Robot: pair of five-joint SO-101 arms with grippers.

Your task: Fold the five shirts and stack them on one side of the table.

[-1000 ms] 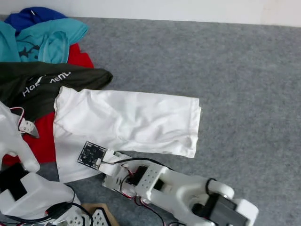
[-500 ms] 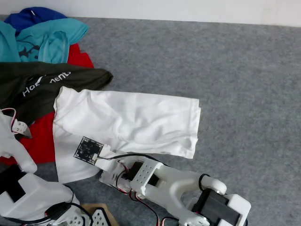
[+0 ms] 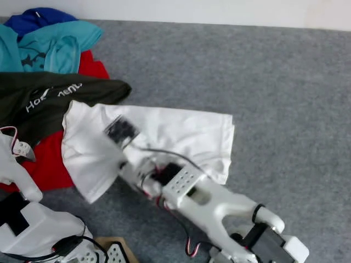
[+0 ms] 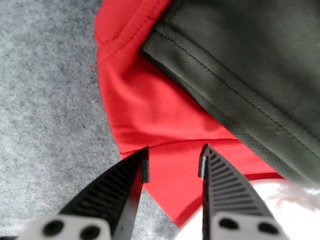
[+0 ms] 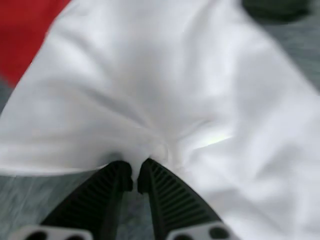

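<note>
The step in hand looks like a later fold of the white shirt [image 3: 186,131]: the right end effector [image 5: 135,175] is clamped on a pinch of its edge, with the cloth bunched at the fingertips and spreading out beyond them. This corner appears raised off the table [image 3: 285,82] and curled over the body of the garment. The shirt's long axis runs crosswise to the right end effector's reach, with what seem to be the sleeve and shoulder end toward the other shirts and the straight hem end toward bare table. Next, I judge, the held edge must be folded in and laid flat on the shirt's body before letting go. The left end effector [image 4: 172,162] hangs with fingers apart, holding nothing, over the red shirt [image 4: 150,110], with the dark shirt [image 4: 240,65] just beyond.
</note>
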